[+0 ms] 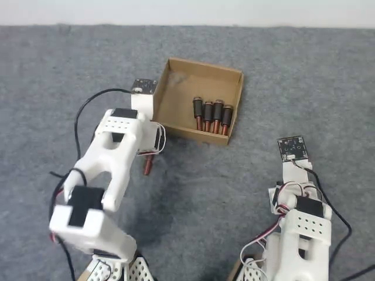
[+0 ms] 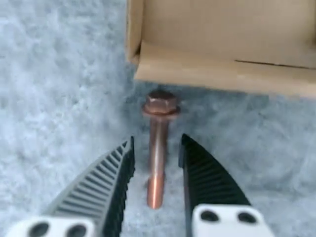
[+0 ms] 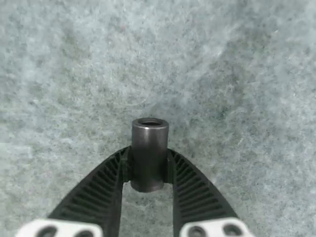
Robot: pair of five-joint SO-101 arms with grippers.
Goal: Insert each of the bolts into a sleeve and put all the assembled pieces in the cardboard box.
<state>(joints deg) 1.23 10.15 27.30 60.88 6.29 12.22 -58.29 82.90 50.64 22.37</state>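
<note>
Left hand (image 2: 157, 142): held apart, set astride the bolt (image 2: 157, 158), with gaps seen on both sides.
Bolt: found between the fingers (image 2: 116, 170), head turned toward the box (image 2: 197, 69), near its outer wall.
Right hand (image 3: 148, 153): clamped on a dark sleeve (image 3: 149, 140), held over the table (image 3: 237, 74).
Box: four assembled pieces (image 1: 212, 116) are laid side by side inside.

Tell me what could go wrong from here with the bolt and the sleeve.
1. The bolt lies loose on the carpet between the open fingers of the left gripper; an off-centre close could roll or tilt it toward the box near its head.
2. The right gripper pinches the sleeve with its fingertips only; pushing the bolt in might tip it or make it slip.
</note>
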